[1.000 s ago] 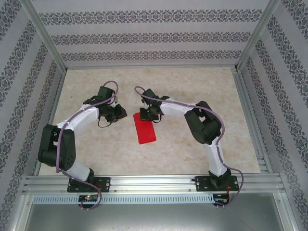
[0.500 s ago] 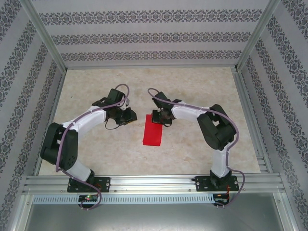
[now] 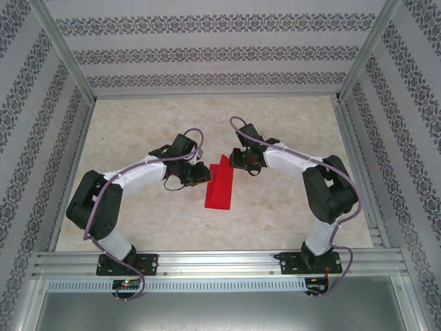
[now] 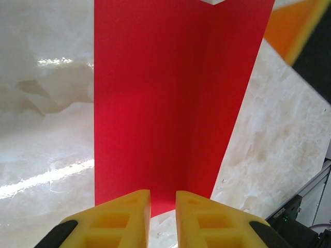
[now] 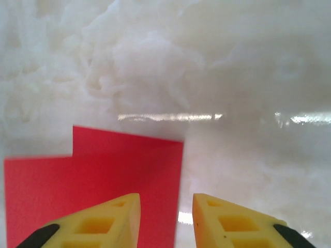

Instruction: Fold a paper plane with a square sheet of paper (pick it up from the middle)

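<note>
The square sheet of paper (image 3: pixel 219 186), folded into a narrow strip with one flap standing up, is lying mid-table between the arms; its edge is below the nearly closed yellow fingers (image 4: pixel 122 209) of the left gripper (image 3: pixel 200 174). The right gripper (image 5: pixel 164 219) is opening at the far end, gripping nothing. With no bite being taken on thin paper, the crease is probably being left free to spring open or skew.

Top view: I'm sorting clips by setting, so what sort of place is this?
Likely a lab robot cell: aluminium frame rail, patterned backdrop walls, marble-look table holding only red paper.
</note>
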Robot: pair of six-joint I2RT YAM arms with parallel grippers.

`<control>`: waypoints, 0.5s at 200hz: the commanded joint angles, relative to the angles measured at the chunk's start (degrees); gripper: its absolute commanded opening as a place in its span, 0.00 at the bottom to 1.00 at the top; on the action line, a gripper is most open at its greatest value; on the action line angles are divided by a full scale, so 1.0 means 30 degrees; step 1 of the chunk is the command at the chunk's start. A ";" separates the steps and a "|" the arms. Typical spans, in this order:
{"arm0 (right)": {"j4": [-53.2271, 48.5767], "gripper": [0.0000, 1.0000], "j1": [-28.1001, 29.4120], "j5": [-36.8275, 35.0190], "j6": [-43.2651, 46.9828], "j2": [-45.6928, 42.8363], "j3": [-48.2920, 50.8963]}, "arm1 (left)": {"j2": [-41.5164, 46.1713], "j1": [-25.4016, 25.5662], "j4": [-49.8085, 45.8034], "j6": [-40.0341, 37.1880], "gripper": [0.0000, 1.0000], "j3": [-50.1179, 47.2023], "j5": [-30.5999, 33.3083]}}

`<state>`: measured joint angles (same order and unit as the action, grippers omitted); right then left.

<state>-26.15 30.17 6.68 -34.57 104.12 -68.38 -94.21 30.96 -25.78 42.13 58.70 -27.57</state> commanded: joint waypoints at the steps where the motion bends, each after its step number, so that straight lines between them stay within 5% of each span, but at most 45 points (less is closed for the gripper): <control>1: 0.0164 0.37 -0.0399 0.1065 0.1669 0.1125 -0.1406 | -0.0009 0.0306 0.0519 0.0416 0.21 0.0224 0.0518; 100: -0.1693 0.37 -0.0566 0.1290 0.1661 0.3986 -0.4067 | 0.2394 0.0852 0.2811 0.0832 0.21 -0.1109 0.0402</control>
<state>-28.42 28.71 10.04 -29.85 116.22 -79.83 -90.78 31.51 -23.57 43.55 56.82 -24.80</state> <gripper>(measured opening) 0.377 0.207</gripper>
